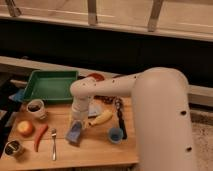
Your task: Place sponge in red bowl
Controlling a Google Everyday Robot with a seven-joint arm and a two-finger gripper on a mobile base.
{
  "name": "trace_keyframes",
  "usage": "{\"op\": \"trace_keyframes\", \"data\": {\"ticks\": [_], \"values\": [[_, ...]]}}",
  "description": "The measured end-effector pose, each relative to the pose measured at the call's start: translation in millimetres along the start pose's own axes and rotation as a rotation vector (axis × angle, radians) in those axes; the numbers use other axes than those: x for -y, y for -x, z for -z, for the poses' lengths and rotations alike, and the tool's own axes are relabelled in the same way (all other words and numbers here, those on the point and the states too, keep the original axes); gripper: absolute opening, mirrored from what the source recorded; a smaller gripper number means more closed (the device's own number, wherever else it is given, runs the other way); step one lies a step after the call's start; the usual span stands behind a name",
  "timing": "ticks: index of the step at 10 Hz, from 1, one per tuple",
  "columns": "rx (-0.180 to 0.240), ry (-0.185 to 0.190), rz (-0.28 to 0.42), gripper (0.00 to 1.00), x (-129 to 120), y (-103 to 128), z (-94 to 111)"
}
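Observation:
The sponge is a blue-grey block held in my gripper just above the wooden table, left of centre. My gripper hangs from the white arm and reaches straight down onto the sponge's upper end; the wrist hides where they meet. The red bowl stands at the back of the table, right of the green tray, and is partly hidden behind the arm.
A green tray is at the back left. A banana, a blue cup and a black utensil lie to the right of the sponge. A mug, an orange fruit, a red pepper, a spoon and a small cup are to its left.

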Motion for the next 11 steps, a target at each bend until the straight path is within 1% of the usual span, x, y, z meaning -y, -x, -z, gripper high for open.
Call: {"op": "trace_keyframes", "data": {"ticks": [1,2,3,5,6,7,8,11], "values": [[0.041,0.006,0.004,0.00,3,6,22],[0.074,0.009,0.004,0.00,7,13,39],[0.098,0.007,-0.001,0.00,12,20,51],[0.171,0.016,-0.025,0.00,29,45,88],[0.194,0.019,-0.040,0.00,39,56,102],[0.228,0.034,-0.066,0.00,53,72,122],[0.239,0.037,-0.078,0.00,61,77,130],[0.238,0.038,-0.074,0.00,58,78,129]]}}
